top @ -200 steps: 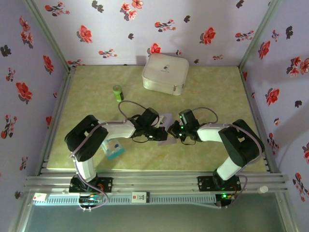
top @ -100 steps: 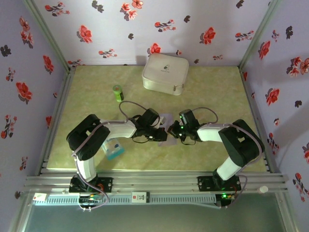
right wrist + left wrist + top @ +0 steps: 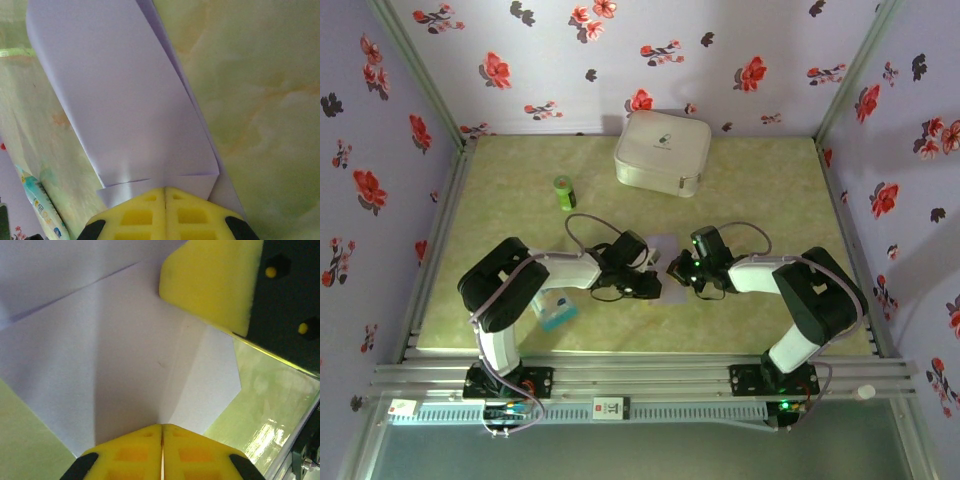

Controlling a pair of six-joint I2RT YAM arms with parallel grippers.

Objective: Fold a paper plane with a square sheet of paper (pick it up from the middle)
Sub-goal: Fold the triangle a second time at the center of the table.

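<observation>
Left claw (image 3: 161, 442) is clamped shut on the paper (image 3: 125, 365) right at its tips, right claw (image 3: 165, 200) pinching the opposite folded edge, presumably to hold the crease steady.

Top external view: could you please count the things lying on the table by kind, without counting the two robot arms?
White case: 1
Small green cylinder: 1
Blue-and-white packet: 1
Lavender paper sheet: 1
Total: 4
</observation>
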